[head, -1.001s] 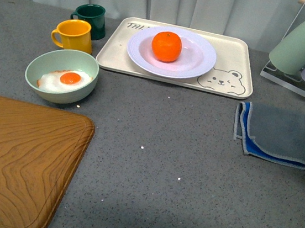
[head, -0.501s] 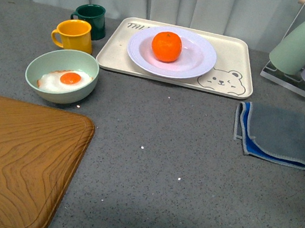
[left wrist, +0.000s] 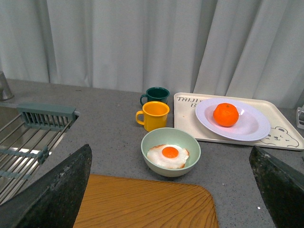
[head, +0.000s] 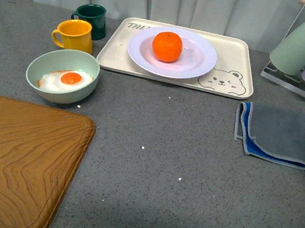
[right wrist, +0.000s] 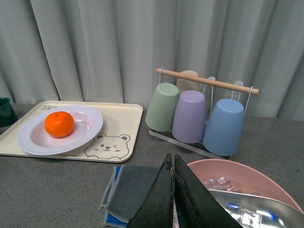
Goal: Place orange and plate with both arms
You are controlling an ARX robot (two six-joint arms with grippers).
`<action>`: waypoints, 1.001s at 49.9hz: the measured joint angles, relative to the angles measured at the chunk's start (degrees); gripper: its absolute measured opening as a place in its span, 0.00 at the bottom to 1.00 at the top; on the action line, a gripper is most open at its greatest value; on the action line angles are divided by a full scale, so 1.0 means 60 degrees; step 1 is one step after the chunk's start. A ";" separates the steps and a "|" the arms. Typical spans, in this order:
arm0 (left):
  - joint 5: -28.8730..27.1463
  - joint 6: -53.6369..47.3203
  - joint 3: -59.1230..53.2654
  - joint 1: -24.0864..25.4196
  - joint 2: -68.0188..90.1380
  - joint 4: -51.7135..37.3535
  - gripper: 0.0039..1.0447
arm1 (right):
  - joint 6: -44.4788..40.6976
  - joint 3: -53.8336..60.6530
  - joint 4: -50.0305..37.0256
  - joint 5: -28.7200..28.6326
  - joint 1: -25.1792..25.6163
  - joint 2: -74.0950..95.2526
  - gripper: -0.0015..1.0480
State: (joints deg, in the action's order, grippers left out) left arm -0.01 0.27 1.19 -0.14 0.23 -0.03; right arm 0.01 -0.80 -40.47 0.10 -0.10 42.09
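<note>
Pale pleated curtains (head: 172,2) hang at twelve o'clock behind a speckled grey countertop (head: 174,161), evenly lit, with a metal sink rack (left wrist: 23,142) at nine o'clock

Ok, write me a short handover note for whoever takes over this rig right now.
Left pincer: open, empty, held back from the table's things.
Right pincer: shut, empty, held back from the grey cloth.
The orange sits on the plate, which rests on the bear tray.
Done: the orange appears placed, with the plate on the tray.
Left: apparently nothing; just confirm that this is the intended final spot.
</note>
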 joint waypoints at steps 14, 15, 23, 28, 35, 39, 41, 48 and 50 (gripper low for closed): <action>0.0000 0.0000 0.0000 0.0000 0.0000 0.0000 0.94 | 0.0000 0.0084 0.2044 0.0000 0.0000 -0.2269 0.01; 0.0000 0.0000 0.0000 0.0000 0.0000 0.0000 0.94 | 0.0000 0.0084 0.2197 0.0000 0.0000 -0.2433 0.01; 0.0000 0.0000 0.0000 0.0000 0.0000 0.0000 0.94 | 0.0000 0.0084 0.2863 0.0000 0.0000 -0.3133 0.01; 0.0000 0.0000 0.0000 0.0000 0.0000 0.0000 0.94 | 0.0000 0.0084 0.3246 0.0000 0.0000 -0.3534 0.01; 0.0000 0.0000 0.0000 0.0000 0.0000 0.0000 0.94 | 0.0000 0.0084 0.3752 -0.0004 0.0000 -0.4051 0.01; 0.0000 0.0000 0.0000 0.0000 0.0000 0.0000 0.94 | 0.0000 0.0084 0.4029 -0.0004 0.0000 -0.4324 0.01; 0.0000 0.0000 0.0000 0.0000 0.0000 0.0000 0.94 | 0.0000 0.0084 0.4124 -0.0004 0.0000 -0.4422 0.01; 0.0000 0.0000 0.0000 0.0000 0.0000 0.0000 0.94 | 0.0000 0.0084 0.4663 -0.0004 0.0000 -0.4965 0.01; 0.0000 0.0000 0.0000 0.0000 0.0000 0.0000 0.94 | 0.0000 0.0084 0.4783 -0.0004 0.0000 -0.5085 0.01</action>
State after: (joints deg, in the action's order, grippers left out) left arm -0.01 0.27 1.19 -0.14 0.23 -0.03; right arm 0.01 -0.30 -11.77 0.08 -0.10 11.57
